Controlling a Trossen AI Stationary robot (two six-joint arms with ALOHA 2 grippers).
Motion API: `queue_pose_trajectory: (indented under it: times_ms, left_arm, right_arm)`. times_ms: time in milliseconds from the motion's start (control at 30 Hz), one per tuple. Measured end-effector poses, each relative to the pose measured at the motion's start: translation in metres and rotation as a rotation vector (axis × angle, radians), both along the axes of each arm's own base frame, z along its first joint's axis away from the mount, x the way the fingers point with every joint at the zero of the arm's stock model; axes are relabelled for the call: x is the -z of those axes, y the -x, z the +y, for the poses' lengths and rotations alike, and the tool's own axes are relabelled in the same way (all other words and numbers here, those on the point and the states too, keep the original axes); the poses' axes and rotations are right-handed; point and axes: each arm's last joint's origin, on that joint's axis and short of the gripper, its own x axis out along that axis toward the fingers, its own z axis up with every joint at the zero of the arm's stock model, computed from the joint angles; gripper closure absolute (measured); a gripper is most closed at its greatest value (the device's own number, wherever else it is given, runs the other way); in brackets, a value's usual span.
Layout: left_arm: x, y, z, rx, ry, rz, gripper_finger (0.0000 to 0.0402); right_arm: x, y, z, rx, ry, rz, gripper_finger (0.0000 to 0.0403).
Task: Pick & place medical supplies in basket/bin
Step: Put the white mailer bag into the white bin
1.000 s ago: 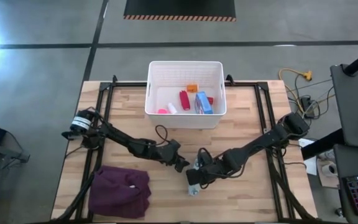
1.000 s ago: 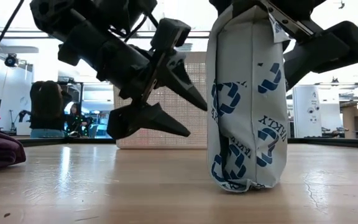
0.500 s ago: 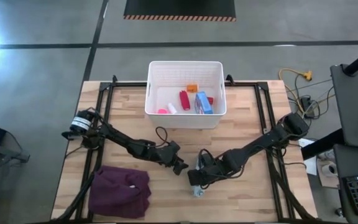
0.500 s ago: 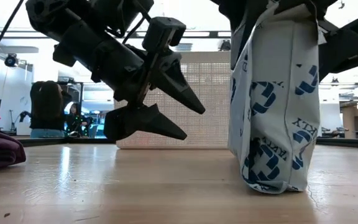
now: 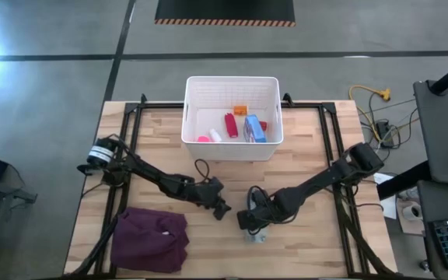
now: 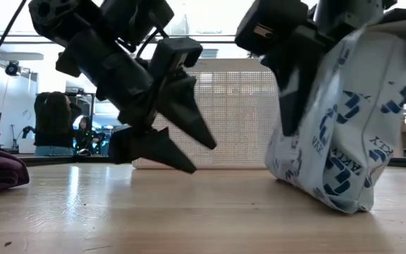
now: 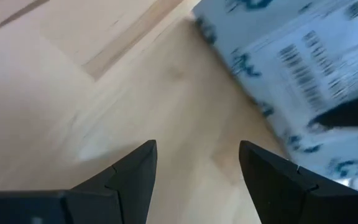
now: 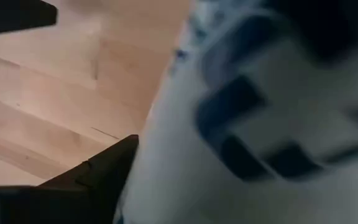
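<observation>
Judging by what lies in the white basket (image 5: 232, 117), most of the job is done: a blue first-aid box (image 5: 254, 128), a red bottle (image 5: 231, 124) and small pieces are seen inside. One patterned packet (image 6: 344, 134) is left, tilted on the table (image 5: 302, 167) near its front edge, well apart from the basket. The right gripper (image 5: 253, 223) is clamped on the packet's upper part. The left gripper (image 6: 178, 137) is held just beside it, jaws apart, empty. A maroon cloth (image 5: 151, 237) is left alone.
</observation>
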Motion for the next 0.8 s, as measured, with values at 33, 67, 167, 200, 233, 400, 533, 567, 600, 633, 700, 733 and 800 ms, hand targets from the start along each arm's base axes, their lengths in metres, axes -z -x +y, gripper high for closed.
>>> queue_pose_trajectory:
  times_ms: [33, 67, 167, 200, 233, 400, 533, 567, 600, 633, 700, 733, 800]
  left_arm:
    - [0.000, 0.002, -0.001, 0.003, -0.004, 0.016, 0.0189]
    - [0.000, 0.003, -0.002, 0.006, -0.007, 0.027, 0.0189]
    - [-0.004, 0.008, -0.003, 0.005, -0.018, 0.040, 0.0189]
    - [-0.006, 0.009, -0.003, 0.004, -0.019, 0.036, 0.0189]
    - [-0.008, 0.011, -0.002, 0.000, -0.021, 0.030, 0.0189]
    - [-0.020, 0.031, 0.002, -0.099, -0.059, 0.016, 0.0189]
    - [-0.031, 0.057, 0.005, -0.231, -0.077, 0.007, 0.0189]
    - [-0.034, 0.064, 0.005, -0.261, -0.074, -0.006, 0.0189]
    - [-0.037, 0.071, 0.005, -0.291, -0.064, -0.023, 0.0189]
    - [-0.040, 0.078, 0.005, -0.315, -0.048, -0.048, 0.0189]
    - [-0.044, 0.092, 0.004, -0.359, -0.032, -0.082, 0.0189]
    - [-0.048, 0.097, 0.004, -0.376, -0.022, -0.107, 0.0189]
    - [-0.053, 0.108, 0.003, -0.403, -0.014, -0.150, 0.0189]
  right_arm:
    - [0.001, 0.000, 0.000, -0.007, 0.002, 0.003, 0.0127]
    - [0.002, 0.000, 0.000, -0.014, 0.004, 0.005, 0.0136]
    - [0.001, 0.000, 0.000, -0.046, 0.015, 0.003, 0.0173]
    - [0.000, 0.000, 0.000, -0.059, 0.018, -0.003, 0.0187]
    - [-0.001, -0.001, 0.000, -0.069, 0.022, -0.009, 0.0202]
    - [-0.010, -0.004, -0.003, -0.129, 0.068, -0.051, 0.0245]
    - [-0.036, -0.004, -0.011, -0.160, 0.142, -0.154, 0.0245]
    - [-0.047, -0.004, -0.015, -0.172, 0.169, -0.191, 0.0245]
    - [-0.057, -0.004, -0.021, -0.176, 0.202, -0.227, 0.0242]
    - [-0.070, -0.003, -0.027, -0.173, 0.239, -0.267, 0.0237]
    - [-0.100, 0.000, -0.041, -0.150, 0.317, -0.361, 0.0228]
    - [-0.116, 0.003, -0.050, -0.135, 0.364, -0.408, 0.0227]
    - [-0.148, 0.011, -0.069, -0.096, 0.458, -0.493, 0.0226]
